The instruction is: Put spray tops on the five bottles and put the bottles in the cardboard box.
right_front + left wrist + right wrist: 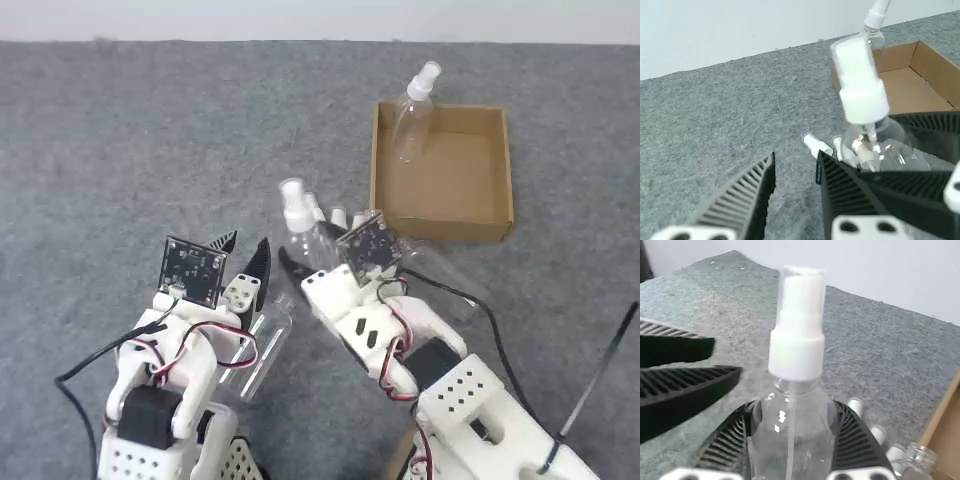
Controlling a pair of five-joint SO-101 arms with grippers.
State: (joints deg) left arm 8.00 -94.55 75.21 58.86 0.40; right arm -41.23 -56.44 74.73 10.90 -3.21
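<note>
Bottle [792, 405] with spray top [797, 325] on stands clamped in the right gripper [790, 440], centre frame, lower left of the box [450, 190]. Left gripper [246, 250] is nearly shut beside it; a second bottle [412, 125], capped too, leans in the box's upper left corner.

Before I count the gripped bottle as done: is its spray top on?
On: a white spray top caps the bottle in the right gripper.
</note>
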